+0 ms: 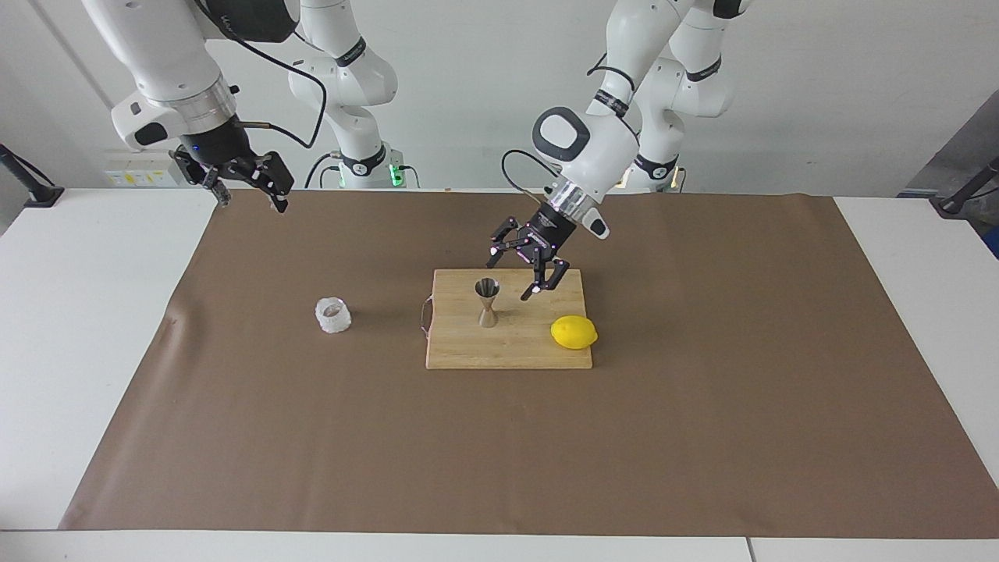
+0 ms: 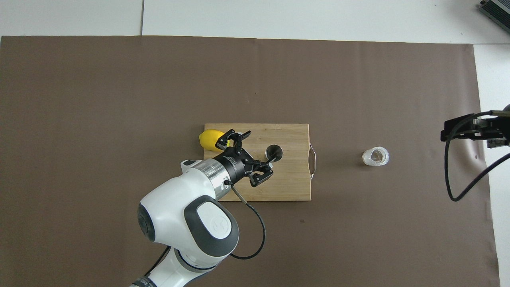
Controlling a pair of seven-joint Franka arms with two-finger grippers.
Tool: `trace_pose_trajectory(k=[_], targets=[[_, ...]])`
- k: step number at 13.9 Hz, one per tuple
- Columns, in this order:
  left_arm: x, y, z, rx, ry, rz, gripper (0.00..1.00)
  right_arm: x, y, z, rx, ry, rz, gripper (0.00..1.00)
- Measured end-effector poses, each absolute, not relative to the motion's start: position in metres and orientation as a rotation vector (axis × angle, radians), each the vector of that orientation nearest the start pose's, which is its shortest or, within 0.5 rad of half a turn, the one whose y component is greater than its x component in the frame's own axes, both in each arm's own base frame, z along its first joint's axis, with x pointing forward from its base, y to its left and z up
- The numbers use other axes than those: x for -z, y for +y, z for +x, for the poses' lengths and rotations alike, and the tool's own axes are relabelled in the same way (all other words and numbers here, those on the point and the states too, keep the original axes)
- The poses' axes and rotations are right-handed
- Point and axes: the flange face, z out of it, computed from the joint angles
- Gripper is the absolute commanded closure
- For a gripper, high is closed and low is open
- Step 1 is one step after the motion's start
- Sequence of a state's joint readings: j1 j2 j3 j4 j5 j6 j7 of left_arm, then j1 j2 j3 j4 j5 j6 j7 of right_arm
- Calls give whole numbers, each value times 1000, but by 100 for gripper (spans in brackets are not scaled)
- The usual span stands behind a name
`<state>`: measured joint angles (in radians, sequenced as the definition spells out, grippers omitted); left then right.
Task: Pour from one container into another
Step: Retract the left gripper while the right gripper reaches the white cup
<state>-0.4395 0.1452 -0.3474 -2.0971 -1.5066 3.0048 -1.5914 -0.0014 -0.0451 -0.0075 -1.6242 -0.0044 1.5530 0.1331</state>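
Cup (image 1: 333,315) and jigger (image 1: 488,303) both stand untouched as two sets of open, empty jaws hang above the worktop (image 1: 94,312). At centre frame in the facing view, the left gripper (image 1: 521,267) is raised over the wooden cutting board (image 1: 507,351), its jaws spread wide just above and beside the steel jigger, which stands upright on the board. A lemon (image 1: 574,332) lies at the board's edge, toward the left arm's end of the worktop. At upper left of that view, the right gripper (image 1: 248,190) waits high over the edge of the brown mat (image 1: 702,390), jaws likewise apart. The whitish cup sits on the mat at left of centre, well apart from the board, below the waiting arm.

The cup looks light and probably thin-walled, so a firm squeeze could buckle it; its knobbly wall should give the fingers purchase, and a hold across the middle seems safest. The jigger, stiff and smooth, looks top-heavy and easily tipped; its narrow waist is the natural place to steady it.
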Motion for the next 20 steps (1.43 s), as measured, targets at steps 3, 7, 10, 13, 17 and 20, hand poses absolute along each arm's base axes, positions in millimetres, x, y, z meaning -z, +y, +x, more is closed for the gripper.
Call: trace_pose_trajectory(k=[3, 7, 10, 13, 17, 20], targets=[[-399, -330, 484, 664, 2041, 1064, 0, -608, 10, 537, -23, 15, -3146, 0], [-409, -295, 509, 691, 1981, 1308, 0, -571, 15, 531, -4, -410, -3119, 0], [-407, -268, 519, 618, 1956, 1569, 0, -538, 9, 528, -28, -805, -3036, 0], [-406, -238, 529, 493, 1941, 1787, 0, -507, 0, 525, -44, -1162, -2910, 0], [-427, -196, 548, 384, 1890, 2023, 0, -455, -17, 530, -53, -1608, -2666, 0], [-432, -153, 561, 283, 1809, 2157, 0, -418, -28, 541, 42, -1773, -2485, 0]])
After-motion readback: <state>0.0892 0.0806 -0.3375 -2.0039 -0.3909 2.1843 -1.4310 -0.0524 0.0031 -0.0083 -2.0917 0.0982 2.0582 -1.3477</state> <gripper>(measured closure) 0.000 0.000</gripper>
